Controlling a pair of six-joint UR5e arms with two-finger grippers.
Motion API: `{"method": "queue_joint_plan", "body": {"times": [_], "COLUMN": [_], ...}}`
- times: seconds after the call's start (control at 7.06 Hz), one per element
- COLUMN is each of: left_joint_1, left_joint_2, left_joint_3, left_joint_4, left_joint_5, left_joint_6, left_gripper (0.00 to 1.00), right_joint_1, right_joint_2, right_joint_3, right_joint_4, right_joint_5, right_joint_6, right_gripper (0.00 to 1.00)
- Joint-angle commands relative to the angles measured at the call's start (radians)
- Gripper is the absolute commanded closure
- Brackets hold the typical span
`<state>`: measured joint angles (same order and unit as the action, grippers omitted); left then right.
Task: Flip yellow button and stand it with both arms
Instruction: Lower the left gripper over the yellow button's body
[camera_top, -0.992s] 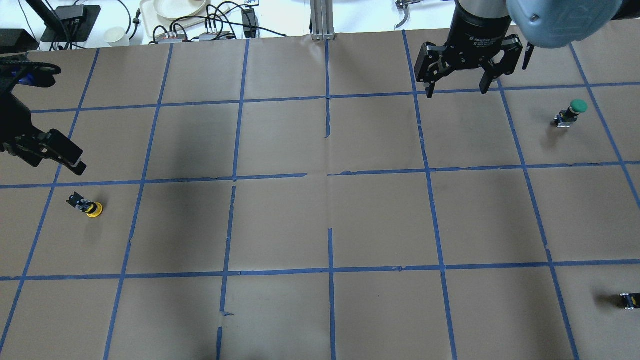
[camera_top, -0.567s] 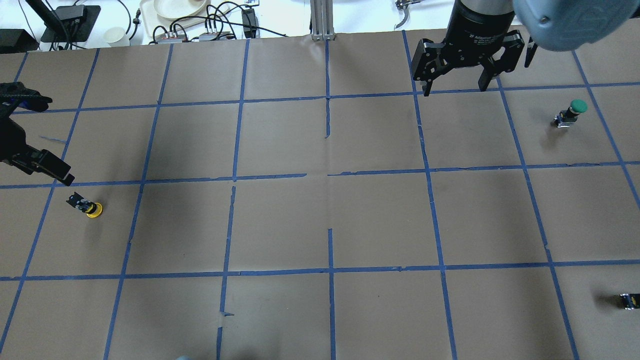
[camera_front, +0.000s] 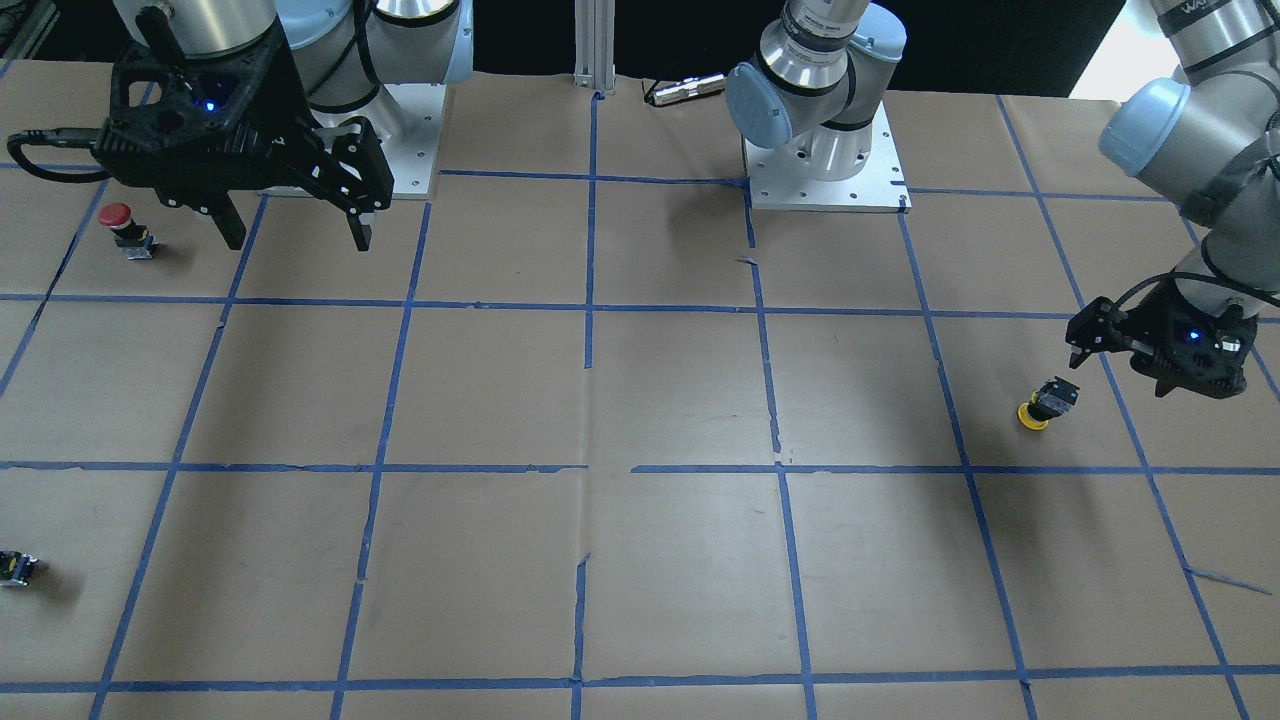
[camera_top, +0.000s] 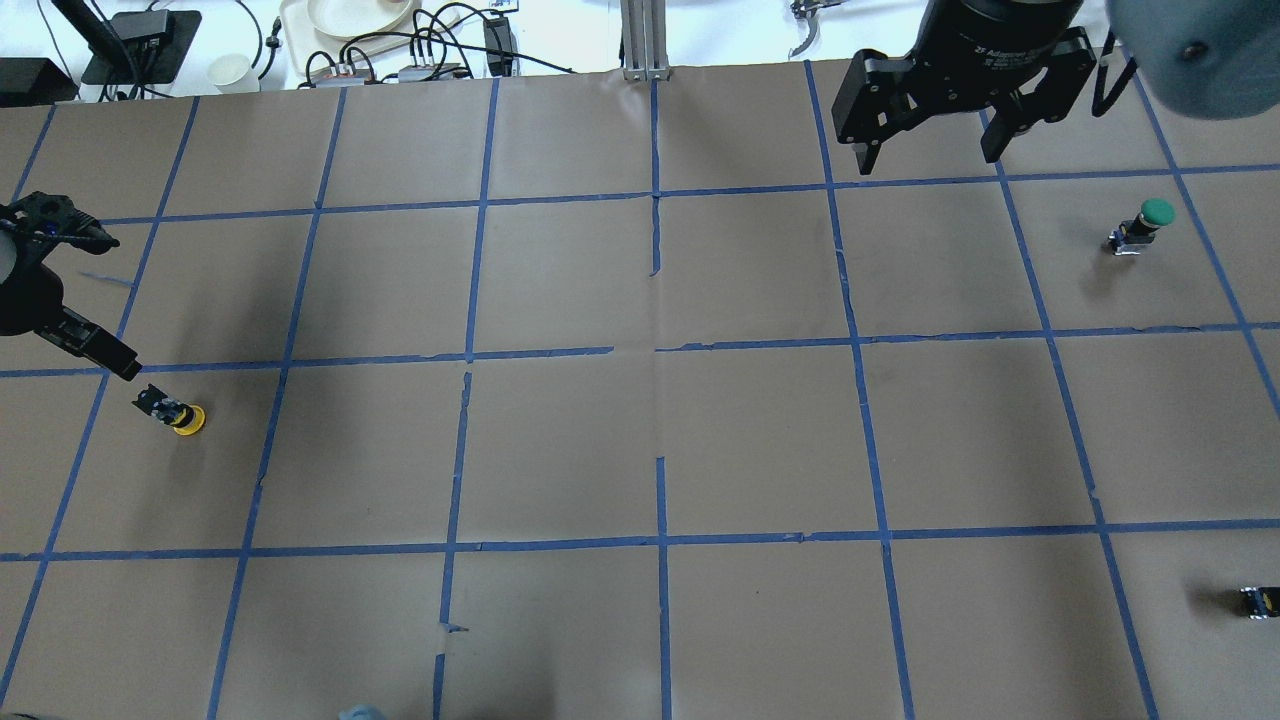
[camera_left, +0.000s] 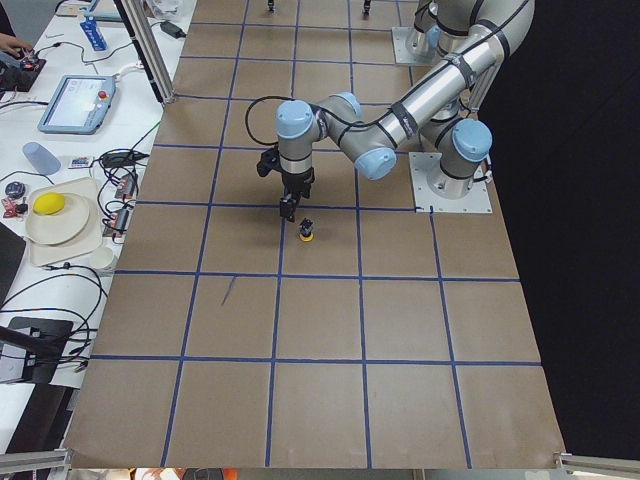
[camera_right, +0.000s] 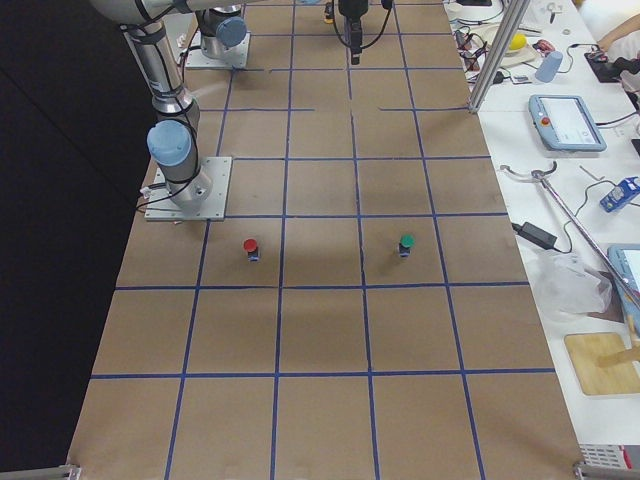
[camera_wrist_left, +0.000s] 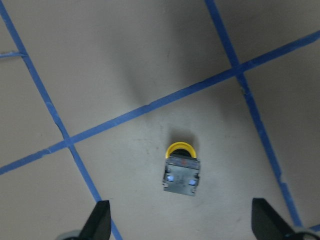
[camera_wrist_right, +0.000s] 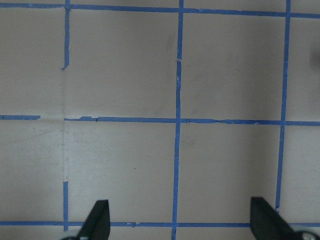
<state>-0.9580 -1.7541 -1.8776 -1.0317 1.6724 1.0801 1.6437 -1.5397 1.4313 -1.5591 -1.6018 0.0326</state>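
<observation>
The yellow button (camera_top: 180, 413) rests on its yellow cap with the metallic contact base up, in a square at the table's left end. It also shows in the front view (camera_front: 1040, 405), the left side view (camera_left: 307, 231) and the left wrist view (camera_wrist_left: 181, 170). My left gripper (camera_top: 105, 352) hovers just above and beside it, open and empty. In the left wrist view the gripper (camera_wrist_left: 182, 225) has the button between its spread fingers, lower down. My right gripper (camera_top: 928, 150) hangs high over the right half of the table, open and empty (camera_wrist_right: 177, 225).
A green-capped button (camera_top: 1145, 222) and a red-capped button (camera_front: 122, 225) stand at the right end. The red one's black-silver base is near the right front corner. Blue tape lines grid the brown table. A bench with cables and dishes (camera_left: 60, 210) lies beyond the far edge.
My left gripper has moved left and down towards the yellow button. My right gripper has shifted up and to the right in the overhead view. The button has not moved.
</observation>
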Motion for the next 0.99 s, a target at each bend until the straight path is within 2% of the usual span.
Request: {"method": "queue_joint_plan", "body": {"times": [0.0, 0.85], "left_joint_1": [0.002, 0.002], "left_joint_2": [-0.024, -0.114], "left_joint_3": [-0.005, -0.008], "left_joint_4": [0.004, 0.005], "left_joint_5": [-0.002, -0.011], "left_joint_6": [0.018, 0.035], "left_gripper": [0.00, 0.00], "right_joint_1": [0.004, 0.005], "right_joint_2": [-0.003, -0.062], "right_joint_3": [0.001, 0.029], "right_joint_4": [0.001, -0.004], "right_joint_5": [0.000, 0.026], "right_joint_6": [0.003, -0.005], "right_gripper": [0.00, 0.00]}}
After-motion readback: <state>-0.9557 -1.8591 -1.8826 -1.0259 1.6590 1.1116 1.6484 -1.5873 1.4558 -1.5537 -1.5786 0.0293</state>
